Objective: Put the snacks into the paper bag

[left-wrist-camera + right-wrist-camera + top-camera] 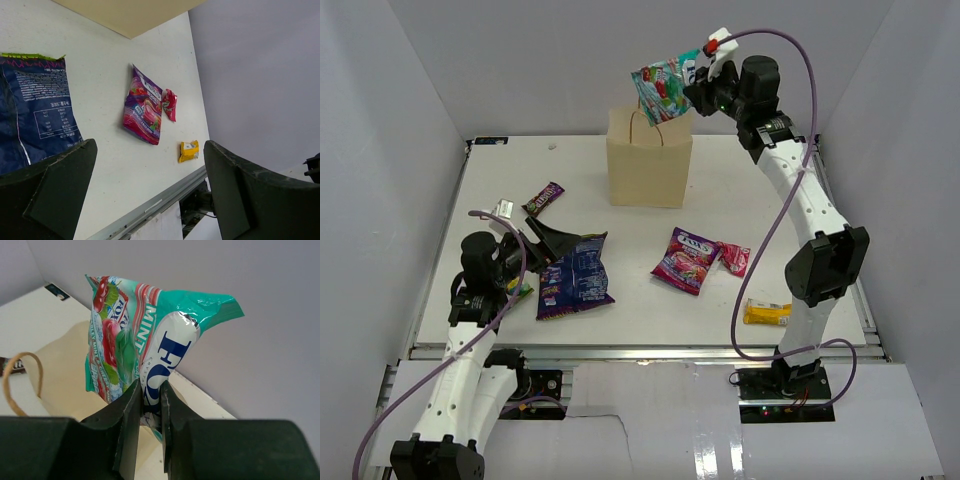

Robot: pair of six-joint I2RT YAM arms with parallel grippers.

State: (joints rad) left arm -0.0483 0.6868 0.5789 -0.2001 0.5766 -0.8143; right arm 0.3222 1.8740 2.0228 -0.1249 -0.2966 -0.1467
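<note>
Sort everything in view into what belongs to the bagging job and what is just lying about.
Job: paper bag, green-red candy bag in the right gripper, blue-purple bag, magenta bag, small pink packet, yellow bar, dark purple bar.
Just there: white table, purple cables.

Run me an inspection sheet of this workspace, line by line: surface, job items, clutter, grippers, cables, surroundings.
Surface: white table, snacks scattered across it.
Job's things: paper bag upright at the far side; green-red candy bag held above it; blue-purple bag, magenta bag, pink packet, yellow bar and dark purple bar lying on the table.
Clutter: nothing seen.
Grippers: right gripper shut on the green-red candy bag; left gripper open and empty, near the blue-purple bag.
Cables: purple cables loop along both arms.
Surroundings: plain grey walls on three sides.
</note>
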